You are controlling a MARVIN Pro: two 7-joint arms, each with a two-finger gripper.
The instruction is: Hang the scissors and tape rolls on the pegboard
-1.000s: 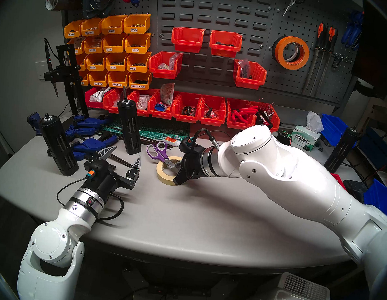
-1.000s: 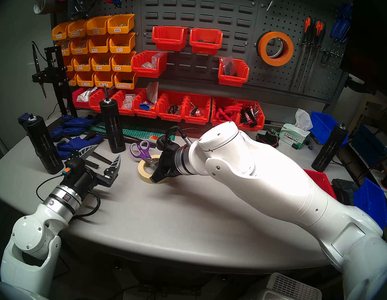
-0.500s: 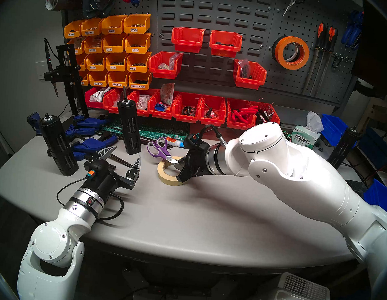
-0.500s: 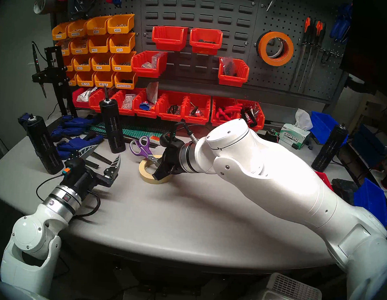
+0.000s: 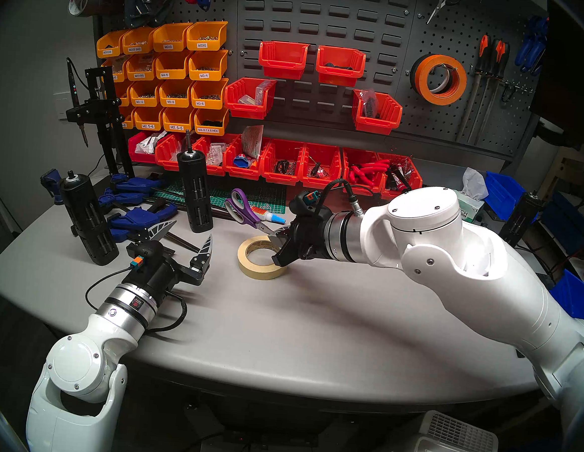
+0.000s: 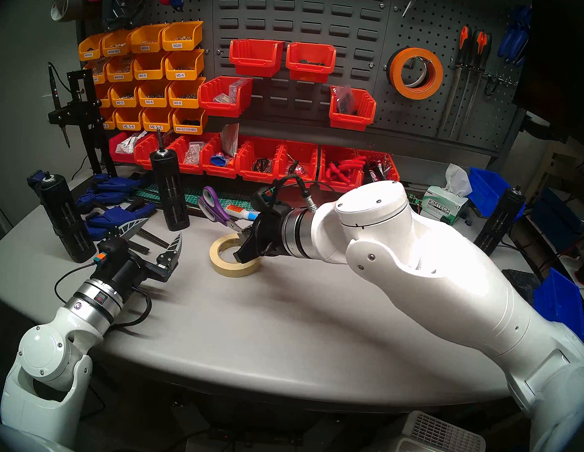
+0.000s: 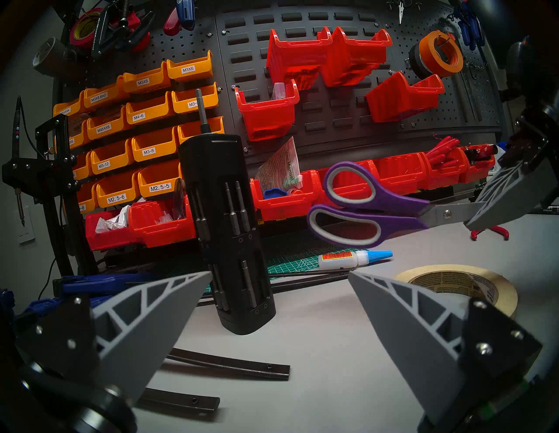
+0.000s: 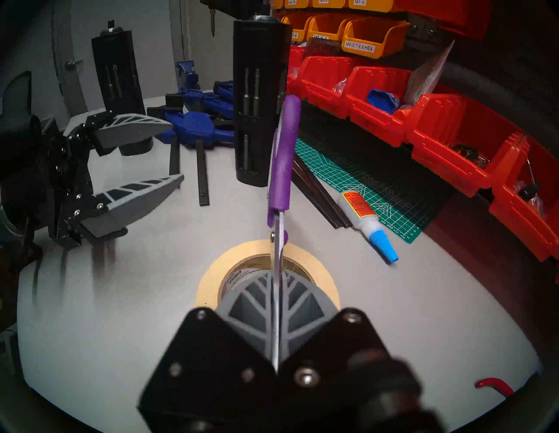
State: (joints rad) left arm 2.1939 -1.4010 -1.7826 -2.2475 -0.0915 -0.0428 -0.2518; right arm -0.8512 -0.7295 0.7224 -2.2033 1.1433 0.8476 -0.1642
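My right gripper (image 5: 277, 235) is shut on the silver blades of the purple-handled scissors (image 5: 240, 205), holding them clear of the table with the handles pointing left. Edge-on in the right wrist view, the scissors (image 8: 284, 157) run straight out from between the closed fingers (image 8: 251, 299). Just beneath lies the beige tape roll (image 5: 246, 262), flat on the table. An orange roll (image 5: 459, 84) hangs on the pegboard (image 5: 431, 121) in front of a black roll (image 5: 415, 73). My left gripper (image 5: 192, 230) rests open and empty near the table's left side.
A black bit holder (image 5: 195, 192) stands left of the scissors, another (image 5: 87, 218) further left beside blue clamps (image 5: 138, 215). A glue bottle (image 5: 267, 215) lies at the front edge of the green mat (image 5: 251, 196). Red bins (image 5: 288, 166) line the back. Files (image 5: 482, 96) hang right of the orange roll.
The right gripper has lifted the scissors off the beige roll and drawn back to the right; the handles rose and swung toward the back. The left arm has not moved.
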